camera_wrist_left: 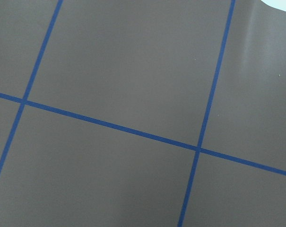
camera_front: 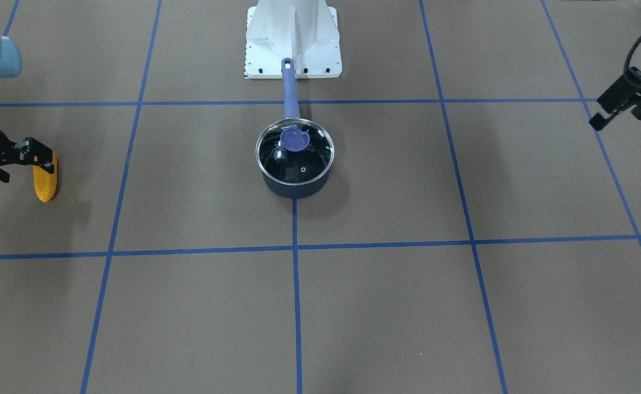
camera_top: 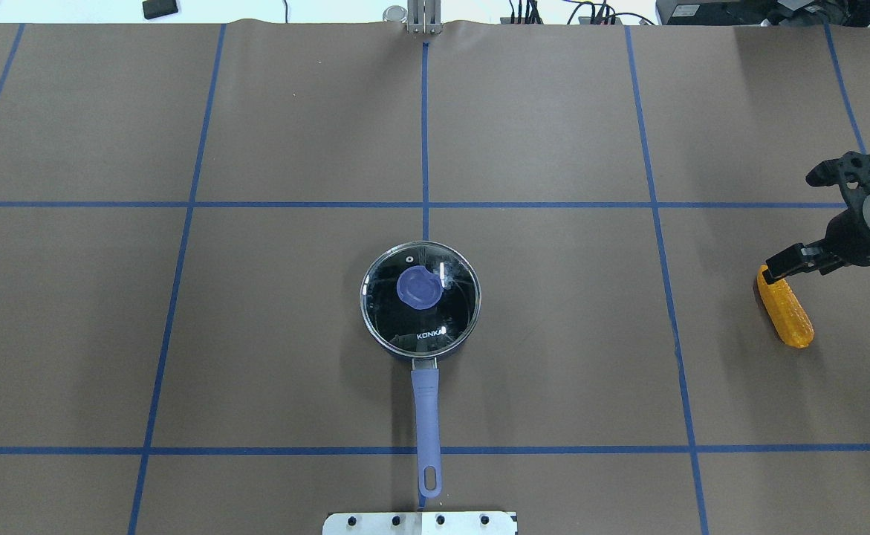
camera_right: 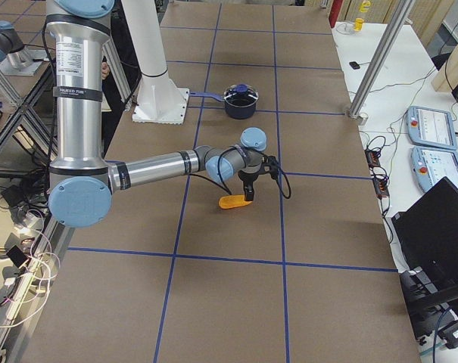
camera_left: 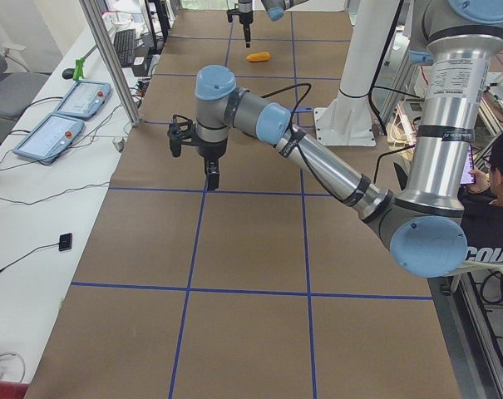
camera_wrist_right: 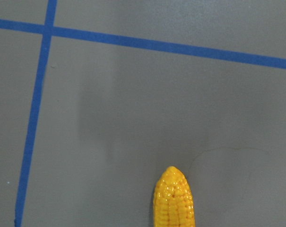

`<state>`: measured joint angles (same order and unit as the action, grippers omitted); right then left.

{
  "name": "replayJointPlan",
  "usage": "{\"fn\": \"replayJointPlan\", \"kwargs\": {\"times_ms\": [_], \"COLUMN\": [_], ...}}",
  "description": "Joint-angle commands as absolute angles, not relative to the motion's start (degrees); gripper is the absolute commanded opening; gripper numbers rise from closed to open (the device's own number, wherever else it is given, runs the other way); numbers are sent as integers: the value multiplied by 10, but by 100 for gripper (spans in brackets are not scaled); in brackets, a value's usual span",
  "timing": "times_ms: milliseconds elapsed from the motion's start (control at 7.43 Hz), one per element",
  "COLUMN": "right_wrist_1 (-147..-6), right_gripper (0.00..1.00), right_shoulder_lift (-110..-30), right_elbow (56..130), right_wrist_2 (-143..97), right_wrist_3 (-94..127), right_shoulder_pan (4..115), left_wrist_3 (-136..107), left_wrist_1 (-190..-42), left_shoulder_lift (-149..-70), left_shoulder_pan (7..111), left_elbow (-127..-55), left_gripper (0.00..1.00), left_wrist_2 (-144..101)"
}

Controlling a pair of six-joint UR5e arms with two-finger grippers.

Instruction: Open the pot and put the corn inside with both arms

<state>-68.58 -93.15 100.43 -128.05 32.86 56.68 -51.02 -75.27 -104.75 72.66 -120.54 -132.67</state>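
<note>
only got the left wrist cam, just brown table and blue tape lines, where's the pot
Observer: The pot sits mid-table, its handle pointing at the robot's base, far from the left gripper.
Operator: lid off yet
Observer: No, the glass lid is on the pot.
Operator: and the corn
Observer: The corn lies on the table at the robot's right, with the right gripper at one end of it. It is open and does not grip.
</note>
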Motion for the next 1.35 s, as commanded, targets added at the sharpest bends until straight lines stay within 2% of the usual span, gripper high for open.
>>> {"fn": "replayJointPlan", "kwargs": {"times_ms": [0,269,673,807,942,1211], "right_wrist_1": [-679,-679,-679,-679,-679,-679], "right_gripper": [99,98,94,79,71,49], "right_shoulder_lift": [-933,-934,-935,-939,-938,-938], "right_elbow": [992,990,985,980,977,977], "right_wrist_2": [-1271,-1271,-1274,-1272,-1272,-1271], "right_wrist_3": [328,332,338,338,338,338], "right_shoulder_pan": [556,546,536,536,536,534], "left_wrist_3": [-595,-610,-665,-669,-683,-688], "left_wrist_1": [-721,-653,-654,-654,-654,-654], "left_shoulder_lift": [-1107,-1170,-1201,-1205,-1222,-1231], "left_shoulder_pan": [671,638,583,578,577,571], "left_elbow": [-1208,-1205,-1193,-1191,-1179,-1170], "left_gripper": [98,98,98,98,98,98], "left_wrist_2": [-1306,-1280,-1250,-1246,-1246,-1245]}}
